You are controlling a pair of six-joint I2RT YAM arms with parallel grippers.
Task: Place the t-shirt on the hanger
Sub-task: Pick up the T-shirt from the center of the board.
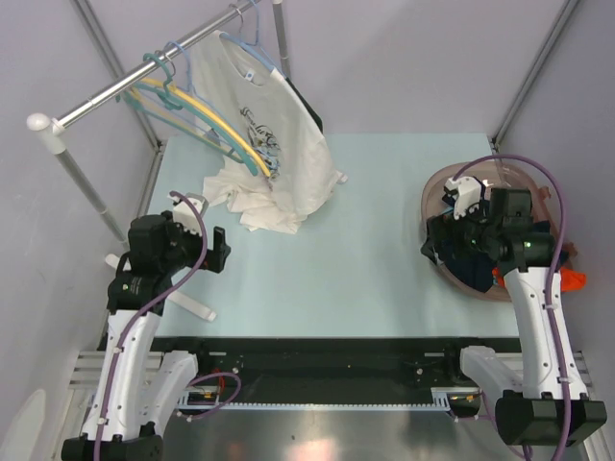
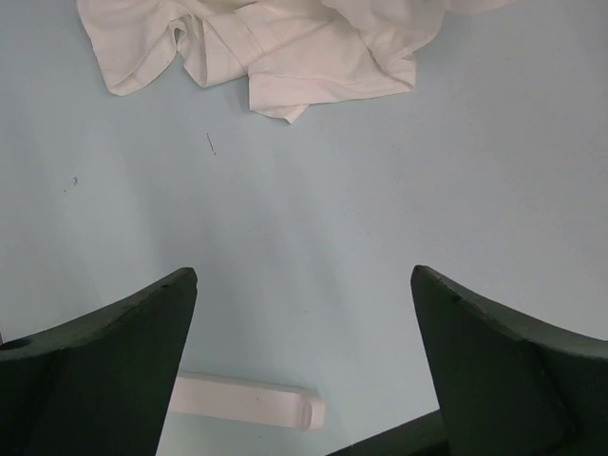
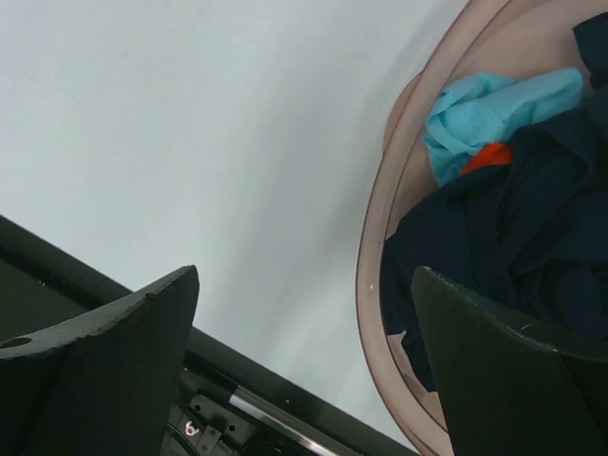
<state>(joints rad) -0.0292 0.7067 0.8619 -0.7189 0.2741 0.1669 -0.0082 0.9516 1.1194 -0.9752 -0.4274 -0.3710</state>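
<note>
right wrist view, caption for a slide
Open right gripper at the rim of the pink basket: navy t-shirt, light blue cloth, orange fabric inside

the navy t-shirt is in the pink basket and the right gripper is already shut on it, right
Not quite: the right gripper is open, its fingers spread wide, as the right wrist view shows. The navy t-shirt does lie in the pink basket.

The left arm rises from its base and bends forward, its wrist level. The left gripper points toward the middle, both fingers spread wide with nothing between them. The right arm stands straighter up the right side, wrist turned inward. The right gripper tips down, its jaws parted too, holding nothing.
</note>
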